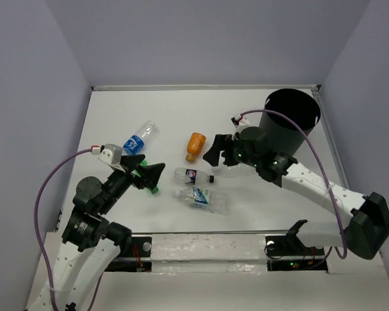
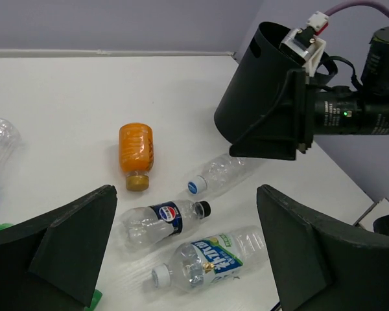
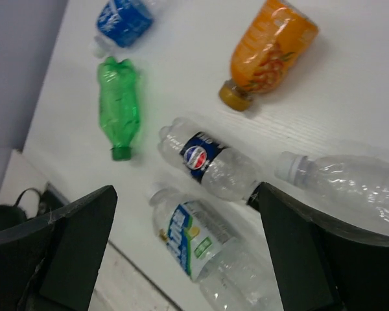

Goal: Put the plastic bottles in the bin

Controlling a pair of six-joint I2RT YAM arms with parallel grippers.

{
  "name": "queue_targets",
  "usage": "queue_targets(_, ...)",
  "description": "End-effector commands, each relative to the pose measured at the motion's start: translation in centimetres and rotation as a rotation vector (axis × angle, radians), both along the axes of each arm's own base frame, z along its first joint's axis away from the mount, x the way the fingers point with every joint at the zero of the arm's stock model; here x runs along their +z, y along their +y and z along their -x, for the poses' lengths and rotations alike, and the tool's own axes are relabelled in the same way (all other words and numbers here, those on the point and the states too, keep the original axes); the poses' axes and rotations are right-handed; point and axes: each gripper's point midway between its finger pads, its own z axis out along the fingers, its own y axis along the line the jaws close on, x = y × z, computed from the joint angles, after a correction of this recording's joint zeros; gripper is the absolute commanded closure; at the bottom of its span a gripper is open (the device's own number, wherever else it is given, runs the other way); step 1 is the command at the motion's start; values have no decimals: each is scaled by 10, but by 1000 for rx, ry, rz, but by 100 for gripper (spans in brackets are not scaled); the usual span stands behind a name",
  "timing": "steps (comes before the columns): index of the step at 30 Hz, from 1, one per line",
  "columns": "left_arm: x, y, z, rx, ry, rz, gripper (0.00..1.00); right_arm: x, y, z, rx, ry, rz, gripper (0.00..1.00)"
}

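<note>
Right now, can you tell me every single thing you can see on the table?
orange bottle: one, orange, lying mid-table
Pepsi bottle: one, clear with a dark blue label and black cap, lying nearer the arms than the orange bottle
blue-green label bottle: one, clear with a white cap, lying nearest the arms
unlabelled bottle: one, clear with a white cap, lying under the right gripper
blue label bottle: one, clear, lying on the far left
green bottle: one, green, lying by the left gripper
bin: one, black, upright, far right corner
table: one, white
left gripper: one, black, open, empty
right gripper: one, black, open, empty
</note>
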Motion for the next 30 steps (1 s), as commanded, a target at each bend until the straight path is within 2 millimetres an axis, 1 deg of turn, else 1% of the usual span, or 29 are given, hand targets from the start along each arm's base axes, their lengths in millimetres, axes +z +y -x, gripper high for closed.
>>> queue_targets(1,26,6,7,9,-78,17,1,29,-7,-66,-255,-159,46,4)
queue_targets(3,26,7,7,17,-78,18,1,21,-7,-80,-300,-155,77,3)
queue_targets(4,25,8,7,20,-76,22,1,4,-3,-87,-305,-132,113,3)
queue_targets(5,25,8,7,23,-75,22,1,6,1,-93,-312,-136,114,2)
queue_targets(6,25,8,7,21,-77,24,1,1,3,-97,-317,-125,123,2)
queue_targets(7,24,8,8,20,-77,26,1,-16,7,-104,-325,-103,153,1)
queue_targets(8,24,8,8,23,-78,28,1,-21,9,-107,-326,-96,164,0)
queue_targets(9,24,10,7,35,-75,33,1,-20,13,-112,-329,-93,164,0)
queue_targets(10,24,11,6,42,-69,36,1,-33,11,-119,-342,-69,186,0)
queue_targets(11,22,11,6,46,-62,36,1,-36,13,-121,-346,-60,189,0)
queue_targets(12,21,13,4,60,-54,37,1,-38,10,-126,-364,-51,188,0)
queue_targets(14,19,13,3,64,-47,39,1,-50,10,-132,-377,-25,198,0)
queue_targets(15,19,13,3,67,-47,39,1,-49,8,-135,-381,-20,188,0)
queue_targets(16,19,13,3,69,-46,41,1,-56,14,-136,-365,-3,186,0)
queue_targets(17,19,13,2,71,-44,39,1,-58,17,-138,-358,3,184,0)
queue_targets(18,18,13,2,71,-41,38,1,-71,22,-139,-343,25,197,0)
queue_targets(19,18,13,2,69,-41,38,1,-75,28,-139,-322,40,191,0)
queue_targets(20,18,13,2,69,-39,38,1,-74,34,-143,-320,46,173,0)
queue_targets(21,17,12,2,63,-37,36,1,-83,44,-145,-293,63,159,0)
queue_targets(22,17,11,2,60,-38,36,1,-86,43,-150,-295,72,150,0)
queue_targets(23,17,10,3,54,-40,37,1,-85,49,-154,-292,72,137,0)
queue_targets(25,18,10,3,51,-43,37,1,-90,52,-163,-289,97,105,0)
queue_targets(26,18,10,3,52,-43,35,1,-95,57,-168,-287,103,102,0)
queue_targets(27,17,11,3,55,-41,35,1,-97,56,-173,-293,111,96,0)
queue_targets(28,17,11,3,55,-41,35,1,-103,61,-176,-287,119,96,0)
queue_targets(29,16,11,3,55,-39,35,1,-103,61,-176,-287,121,94,0)
queue_targets(30,17,10,2,55,-38,36,1,-114,62,-178,-290,135,106,0)
